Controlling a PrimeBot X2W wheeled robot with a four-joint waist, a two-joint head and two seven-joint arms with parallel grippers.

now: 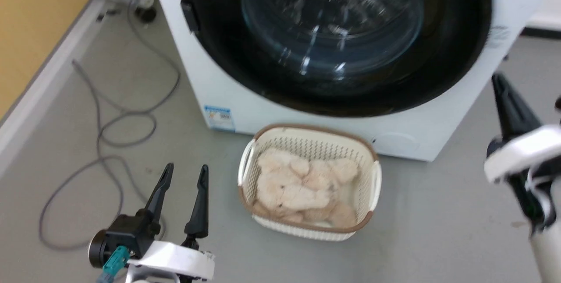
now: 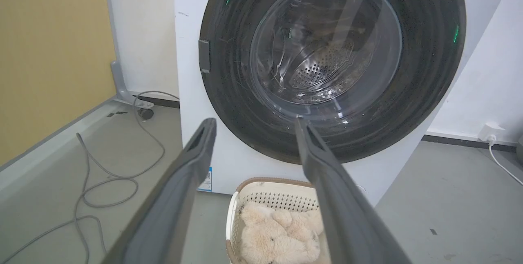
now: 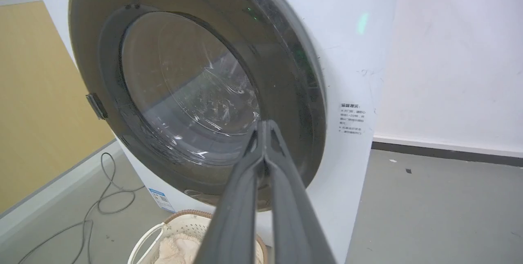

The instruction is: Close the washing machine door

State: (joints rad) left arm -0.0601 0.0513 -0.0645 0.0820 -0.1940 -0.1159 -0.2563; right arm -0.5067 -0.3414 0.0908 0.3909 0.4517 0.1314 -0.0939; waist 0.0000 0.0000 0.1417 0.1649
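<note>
The washing machine door [image 1: 333, 33] looks flush at upper centre, up-left of the nearer right gripper [image 3: 264, 127], whose fingers are pressed together. The left gripper [image 1: 186, 169], spread, hangs lower left.

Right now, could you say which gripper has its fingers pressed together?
The right gripper: its fingers meet at the tips, while those of the left gripper stand apart.

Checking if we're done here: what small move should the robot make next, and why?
Probably draw the shut right gripper back and stop. The washing machine door looks flush against the washing machine, no gap showing at its rim, and the open left gripper sits low, away from it.
</note>
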